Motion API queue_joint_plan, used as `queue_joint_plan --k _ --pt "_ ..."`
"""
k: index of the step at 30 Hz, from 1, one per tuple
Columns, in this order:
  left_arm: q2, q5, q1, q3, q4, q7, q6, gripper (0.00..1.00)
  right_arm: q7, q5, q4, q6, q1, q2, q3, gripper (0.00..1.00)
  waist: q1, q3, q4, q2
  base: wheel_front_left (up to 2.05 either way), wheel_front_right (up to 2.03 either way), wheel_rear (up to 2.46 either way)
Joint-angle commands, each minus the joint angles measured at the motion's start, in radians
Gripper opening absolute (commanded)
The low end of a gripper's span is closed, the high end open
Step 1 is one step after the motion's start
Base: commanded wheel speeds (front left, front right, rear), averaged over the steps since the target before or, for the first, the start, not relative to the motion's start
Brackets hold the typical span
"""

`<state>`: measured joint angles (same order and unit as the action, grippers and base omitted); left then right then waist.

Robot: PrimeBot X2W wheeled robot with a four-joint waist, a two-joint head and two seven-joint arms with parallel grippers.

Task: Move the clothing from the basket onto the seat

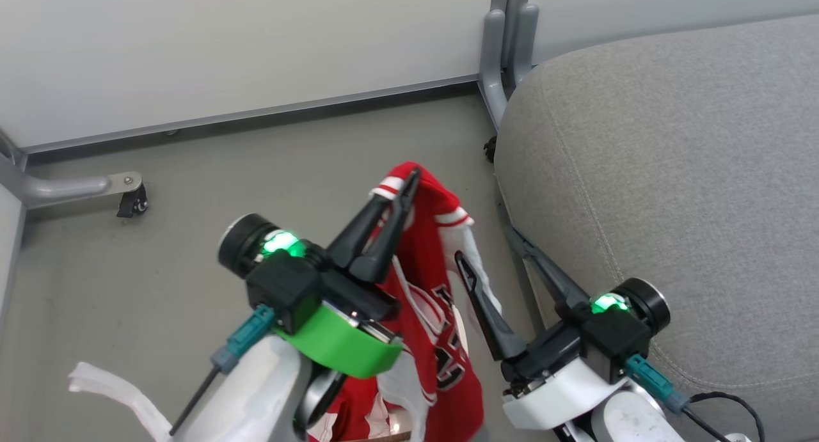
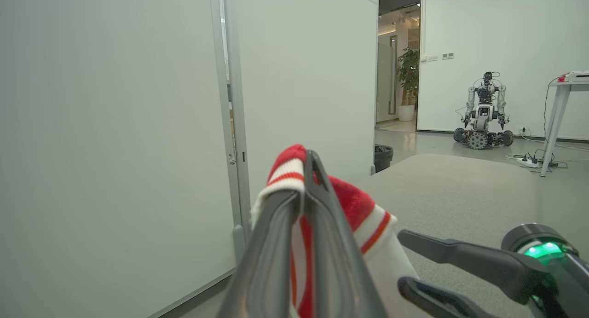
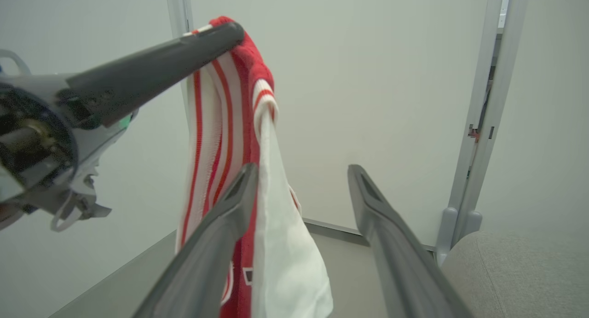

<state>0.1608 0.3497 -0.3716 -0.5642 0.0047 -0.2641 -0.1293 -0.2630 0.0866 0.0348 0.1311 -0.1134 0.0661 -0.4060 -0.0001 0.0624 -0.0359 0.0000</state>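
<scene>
A red piece of clothing (image 1: 425, 282) with white panels and striped trim hangs from my left gripper (image 1: 408, 176), which is shut on its striped edge. Its dark print faces up. The pinched trim (image 2: 354, 200) shows around my left gripper (image 2: 303, 180) in the left wrist view. My right gripper (image 1: 486, 247) is open just right of the hanging cloth. In the right wrist view the white panel (image 3: 276, 244) drapes against the inner side of one finger of my right gripper (image 3: 303, 170). The grey seat (image 1: 672, 173) lies at the right. The basket is hidden under my arms.
Pale partition walls (image 1: 256, 45) close off the far side, joined by a grey metal post (image 1: 505, 45). A caster leg (image 1: 128, 199) stands on the floor at the left. A white strip (image 1: 102, 384) lies at the lower left. Another robot (image 2: 483, 111) stands far off.
</scene>
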Motion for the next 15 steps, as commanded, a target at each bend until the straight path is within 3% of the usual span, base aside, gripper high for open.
queue_joint_plan --k 1,8,14,15 --pt "-0.006 -0.001 -0.022 -0.018 -0.012 -0.001 -0.002 0.00 -0.003 -0.004 -0.017 -0.001 -0.013 0.008 -0.012 1.00 0.0001 0.000 0.008 0.0000 0.00 0.00 0.00" --pt "-0.011 0.022 -0.060 -0.118 -0.071 -0.001 -0.002 0.00 -0.003 -0.005 -0.130 -0.001 -0.016 0.013 -0.028 1.00 0.0001 -0.007 0.028 0.0000 0.00 0.00 0.00" --pt "-0.003 0.020 -0.080 -0.149 -0.098 -0.001 -0.002 0.00 -0.003 0.007 -0.198 -0.001 -0.015 0.015 -0.040 1.00 0.0001 -0.007 0.037 0.0000 0.00 0.00 0.00" --pt "-0.002 0.019 -0.081 -0.152 -0.095 -0.001 -0.002 0.00 -0.003 0.015 -0.207 -0.001 -0.016 0.014 -0.044 0.25 0.0001 -0.008 0.038 0.0000 0.00 0.00 0.00"
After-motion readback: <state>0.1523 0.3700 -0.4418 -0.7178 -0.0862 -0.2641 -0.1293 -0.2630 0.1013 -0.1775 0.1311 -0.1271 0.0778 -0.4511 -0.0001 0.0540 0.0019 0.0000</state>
